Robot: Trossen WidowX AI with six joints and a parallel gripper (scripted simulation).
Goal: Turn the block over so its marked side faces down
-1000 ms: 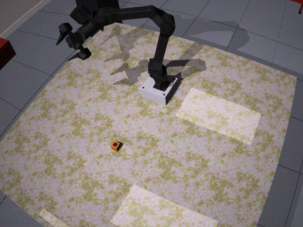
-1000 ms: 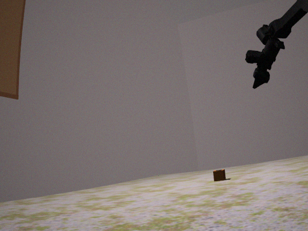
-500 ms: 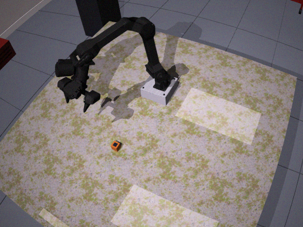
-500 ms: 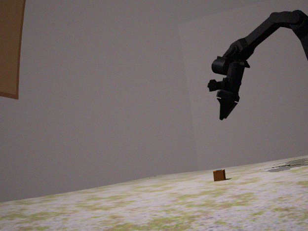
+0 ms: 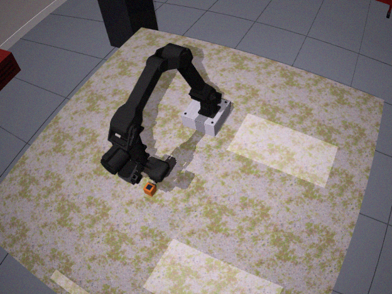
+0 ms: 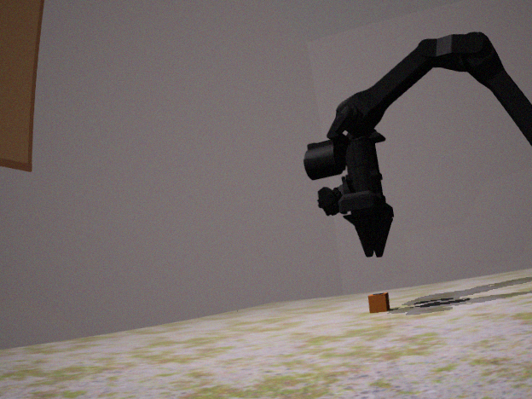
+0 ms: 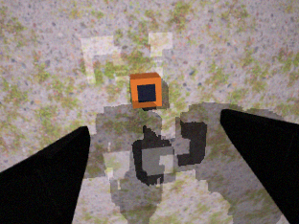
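Observation:
A small orange block [image 5: 150, 192] [image 6: 378, 303] [image 7: 158, 92] rests flat on the speckled table [image 5: 202, 221] [image 6: 215, 356]. Its marked side, a dark square [image 5: 148, 187] [image 7: 146, 93], faces up. My gripper [image 6: 373, 256] [image 7: 156, 123] points down and is open, with nothing between its fingers. In the exterior view the fingertips hang well above the block. In the wrist view the block lies ahead of the fingertips, between their two lines and a little left of centre. In the top view the hand's own body partly hides the fingers.
The arm's white base [image 5: 205, 118] stands on the table behind the block. Pale bright patches [image 5: 284, 148] [image 5: 208, 269] lie across the table top. The arm's shadow [image 5: 180, 180] [image 7: 216, 139] falls beside the block. A dark pillar [image 5: 128, 22] stands beyond the back corner.

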